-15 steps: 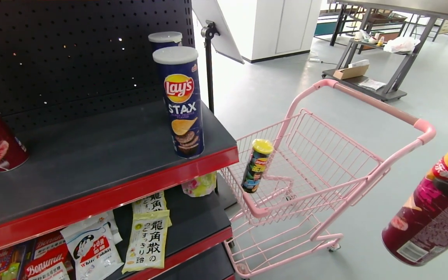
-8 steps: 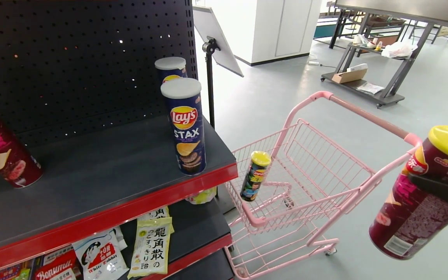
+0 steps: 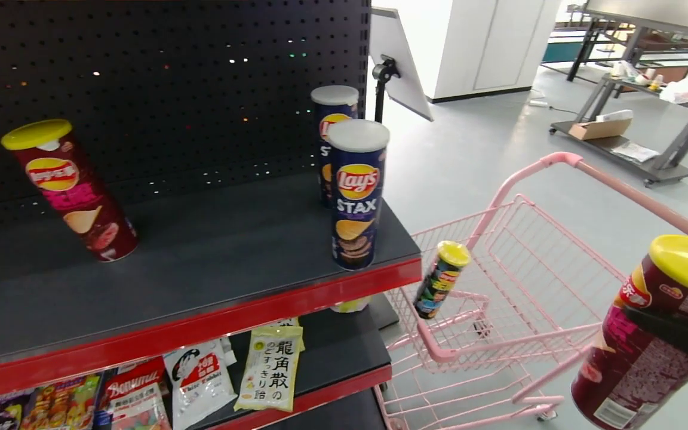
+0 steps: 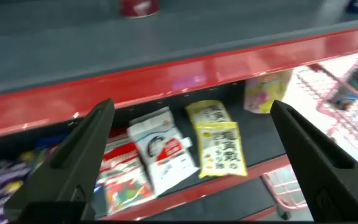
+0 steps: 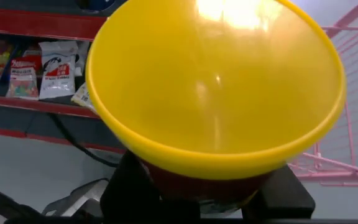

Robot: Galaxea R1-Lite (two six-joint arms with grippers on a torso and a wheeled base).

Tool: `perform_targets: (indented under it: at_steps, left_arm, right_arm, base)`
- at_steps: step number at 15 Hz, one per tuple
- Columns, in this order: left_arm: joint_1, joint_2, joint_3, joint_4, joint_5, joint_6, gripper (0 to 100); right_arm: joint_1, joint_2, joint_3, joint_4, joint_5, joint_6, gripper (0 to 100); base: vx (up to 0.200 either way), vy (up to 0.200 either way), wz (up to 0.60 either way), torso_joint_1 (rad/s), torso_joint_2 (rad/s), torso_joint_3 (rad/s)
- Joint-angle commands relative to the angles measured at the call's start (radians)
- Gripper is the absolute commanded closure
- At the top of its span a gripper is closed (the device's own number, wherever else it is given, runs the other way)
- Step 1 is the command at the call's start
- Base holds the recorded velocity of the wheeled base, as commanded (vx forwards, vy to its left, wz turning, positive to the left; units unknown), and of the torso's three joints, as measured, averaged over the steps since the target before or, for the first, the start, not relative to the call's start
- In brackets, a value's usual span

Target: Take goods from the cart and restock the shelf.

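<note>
1. Right gripper (image 3: 675,334): fingers clamped across the upper body of a maroon chip can (image 3: 630,370), just under its yellow lid (image 5: 216,81). The can is tilted and hangs at the near right, above the floor, beside the handle end of the pink cart (image 3: 559,251).
2. Left gripper (image 4: 191,107): fingers spread wide, nothing between them. It faces the red front edge (image 4: 185,74) of the shelf, with the packets (image 4: 216,146) of the lower level beyond.
3. Shelf (image 3: 212,251): dark top board, pegboard wall (image 3: 171,77) at the far side, red lip along the near side.
4. Already on the board: a second maroon can (image 3: 72,191) at the left, and two blue cans at the right end, front blue can (image 3: 357,197) close to the lip, rear blue can (image 3: 329,134) just behind it near the pegboard.
5. Open room: a wide bare stretch of board lies between the second maroon can and the blue cans, running from lip to pegboard.
6. Cart: its near-left corner sits just beside the shelf's right end. A small black can (image 3: 439,280) with a yellow cap leans against the basket's left wall.
</note>
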Motion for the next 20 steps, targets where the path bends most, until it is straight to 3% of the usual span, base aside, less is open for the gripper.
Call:
perform_targets:
  at_steps: [1,3,9,12,16,18,20]
  left_arm:
    - [0.0,0.001,0.0,0.0,0.0,0.001,0]
    - [0.0,0.001,0.0,0.0,0.0,0.001,0]
    - [0.0,0.001,0.0,-0.002,0.0,0.011,0]
    - [0.0,0.001,0.0,-0.002,0.001,0.019,0]
    - [0.0,0.001,0.0,-0.002,0.001,0.017,0]
    - [0.0,0.001,0.0,-0.002,0.001,0.017,0]
    - [0.0,0.001,0.0,-0.002,0.001,0.017,0]
  right_arm:
    - [0.0,-0.013,0.03,0.002,-0.001,-0.004,100]
    - [0.0,-0.025,0.038,-0.006,-0.002,-0.004,100]
    - [0.005,-0.074,0.071,-0.021,0.036,0.001,100]
    - [0.005,-0.073,0.048,-0.021,0.104,-0.007,100]
    - [0.01,-0.091,0.05,-0.018,0.115,-0.056,100]
    - [0.013,-0.091,0.062,-0.019,0.21,-0.032,100]
    - [0.013,-0.091,0.057,-0.019,0.233,-0.022,100]
  base:
    - [0.0,0.0,0.6,0.002,0.0,0.007]
    - [0.0,0.0,0.6,0.005,0.0,0.0]
    - [0.0,0.0,0.0,0.0,0.0,0.0]
    - [-0.2,0.0,0.0,0.007,0.0,0.002]
    - [-0.15,0.0,0.0,-0.005,0.0,0.004]
    - [0.0,0.2,0.0,-0.01,0.0,0.002]
    - [0.0,0.2,0.0,0.017,0.01,0.0]
